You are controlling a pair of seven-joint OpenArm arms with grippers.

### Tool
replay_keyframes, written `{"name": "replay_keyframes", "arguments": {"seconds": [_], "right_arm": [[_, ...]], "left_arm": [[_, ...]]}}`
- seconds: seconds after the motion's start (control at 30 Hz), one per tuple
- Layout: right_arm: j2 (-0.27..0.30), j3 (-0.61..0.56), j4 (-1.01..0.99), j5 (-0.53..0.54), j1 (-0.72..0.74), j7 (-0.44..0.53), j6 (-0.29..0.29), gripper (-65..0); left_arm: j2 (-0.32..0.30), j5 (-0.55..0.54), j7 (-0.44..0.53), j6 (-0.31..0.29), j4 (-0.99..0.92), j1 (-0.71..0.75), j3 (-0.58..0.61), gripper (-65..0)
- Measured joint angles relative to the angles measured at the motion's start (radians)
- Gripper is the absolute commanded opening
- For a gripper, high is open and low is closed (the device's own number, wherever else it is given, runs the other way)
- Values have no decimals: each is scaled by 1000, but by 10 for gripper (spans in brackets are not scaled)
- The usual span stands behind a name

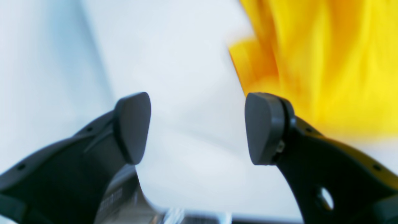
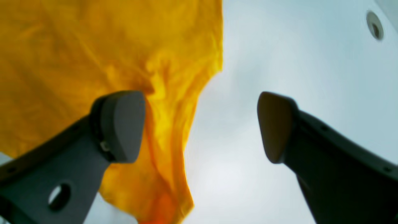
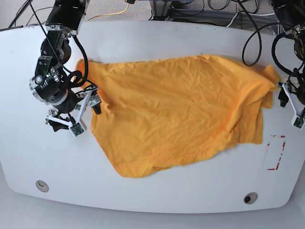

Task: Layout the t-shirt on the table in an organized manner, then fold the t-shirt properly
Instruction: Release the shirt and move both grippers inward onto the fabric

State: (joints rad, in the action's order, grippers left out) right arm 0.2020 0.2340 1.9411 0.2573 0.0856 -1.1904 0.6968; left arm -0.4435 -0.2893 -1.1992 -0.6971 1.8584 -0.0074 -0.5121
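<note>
The t-shirt [image 3: 176, 109] lies spread over the table [image 3: 157, 195] centre, roughly flat but creased, w/ its long axis running 9-to-3 o'clock in the base view. Its outline is irregular: the edge toward 7 o'clock bulges outward, and the corner toward 4 o'clock ends higher up. Layout thus looks incomplete; the fold has not begun.

Right end effector [image 3: 76, 114] sits at the shirt's 9 o'clock edge, released, jaws wide apart. In the right wrist view [image 2: 200, 127] one pad overlaps yellow fabric, the other is over bare table; nothing is pinched between them. Probable reason for this placement: the arm is positioned to take the edge for straightening.

Left end effector [image 3: 290, 102] sits at the shirt's 3 o'clock edge, also released. In the left wrist view [image 1: 197, 127] only white table shows between the pads; fabric lies toward 1 o'clock, beyond the far pad. Both arms flank opposite ends, which suits pulling the cloth taut.

Hard to make out:
- Both wrist views are blurred; fabric detail is unreadable.
- No collar, sleeves or print can be identified, so shirt orientation cannot be told.
- Left end effector is partly cut off at the base view's edge.
- Red tape marking [image 3: 277, 152] near 4 o'clock is thin, outline incomplete.
</note>
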Motion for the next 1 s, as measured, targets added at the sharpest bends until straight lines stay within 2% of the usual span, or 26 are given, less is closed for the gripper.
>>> {"name": "replay_keyframes", "arguments": {"seconds": [0.13,0.23,0.43,0.6,0.7,0.9,1.0], "right_arm": [[-10,-72,-95,39,48,0,3,-109],[-34,-92,-161,21,80,-3,3,-109],[-78,-110,-266,27,114,4,2,-111],[-87,-109,-353,19,116,61,2,-120],[-87,-107,-420,18,117,108,0,-190],[-88,-107,-580,10,123,214,0,-449],[-87,-107,-644,19,134,273,0,-541]], "left_arm": [[62,-1,13,-3,0,-52,-3,-211],[90,-9,42,-3,0,-69,12,-211],[103,-3,49,-3,0,-73,30,-211],[102,4,48,-3,-4,-73,32,-211],[103,3,48,-3,-4,-70,35,-211],[102,0,49,-3,-4,-60,35,-211],[100,2,48,-3,-4,-44,34,-211]]}}
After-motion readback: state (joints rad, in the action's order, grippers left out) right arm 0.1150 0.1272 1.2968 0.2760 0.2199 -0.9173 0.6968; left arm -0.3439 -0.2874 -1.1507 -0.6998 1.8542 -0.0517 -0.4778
